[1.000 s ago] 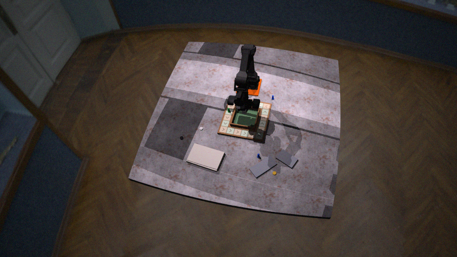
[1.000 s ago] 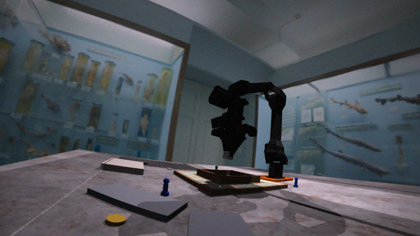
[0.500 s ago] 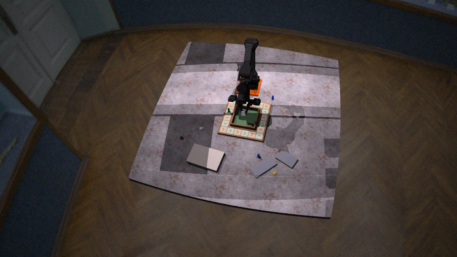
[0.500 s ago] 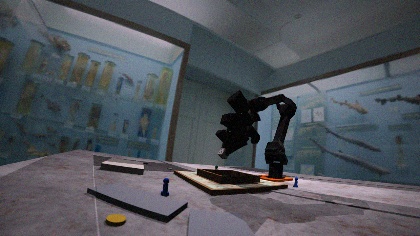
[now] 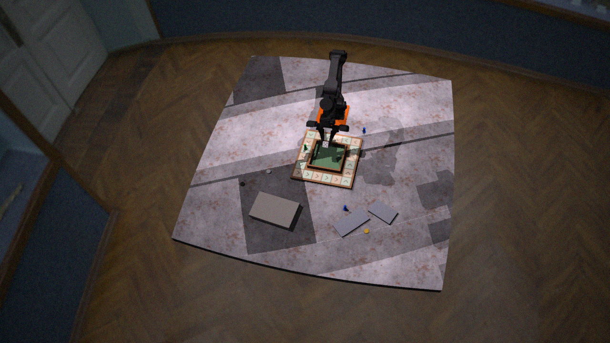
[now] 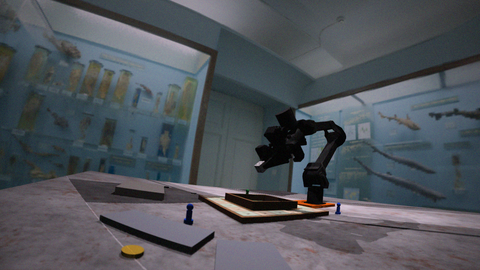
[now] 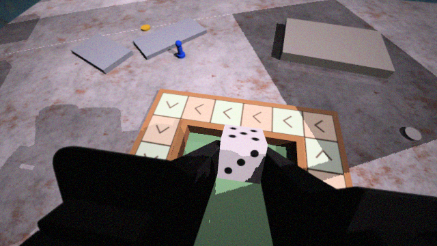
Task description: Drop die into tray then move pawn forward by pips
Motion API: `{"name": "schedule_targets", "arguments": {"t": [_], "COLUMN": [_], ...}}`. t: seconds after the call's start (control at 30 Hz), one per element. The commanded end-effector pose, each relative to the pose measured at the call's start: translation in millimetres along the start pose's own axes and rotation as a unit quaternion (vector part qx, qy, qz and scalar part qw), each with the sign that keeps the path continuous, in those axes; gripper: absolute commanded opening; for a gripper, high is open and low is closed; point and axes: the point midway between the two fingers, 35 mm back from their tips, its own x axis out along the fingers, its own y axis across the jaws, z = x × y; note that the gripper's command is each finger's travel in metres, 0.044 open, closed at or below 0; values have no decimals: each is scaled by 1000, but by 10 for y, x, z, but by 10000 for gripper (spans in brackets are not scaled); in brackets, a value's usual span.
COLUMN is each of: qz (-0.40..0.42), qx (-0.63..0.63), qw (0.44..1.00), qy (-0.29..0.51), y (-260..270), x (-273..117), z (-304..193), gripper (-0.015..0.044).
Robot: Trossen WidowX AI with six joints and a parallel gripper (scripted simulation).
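the gripper (image 5: 325, 143) (image 6: 260, 167) (image 7: 240, 149) has the die (image 5: 325, 144) (image 6: 259, 166) (image 7: 242, 154) pinched at its tips, above the tray (image 5: 312, 166) (image 6: 261, 202) (image 7: 300, 154) and apart from it; to my eye the die is light and stiff, hard to harm, though its smooth faces could slip if it is caught near an edge; two opposite flat sides are the place to grip; the pawn (image 5: 305, 146) (image 6: 247, 191), beyond the tray from where i stand, looks slim and easily tipped, so i would take it round the neck, below the head; the wrist view shows three pips on the face towards the hand and five on the one above, which the exterior view leaves too small to count; the top view shows the pawn on its square beside the tray, while the wrist view has no sign of it
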Motion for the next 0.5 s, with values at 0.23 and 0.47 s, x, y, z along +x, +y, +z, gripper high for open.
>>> {"name": "schedule_targets", "arguments": {"t": [0.23,0.47], "qz": [0,0], "qx": [-1,-1], "qw": [1000,1000], "qy": [-1,-1], "y": [1,1], "x": [-86,-86], "z": [-15,-15], "gripper": [0,0]}}
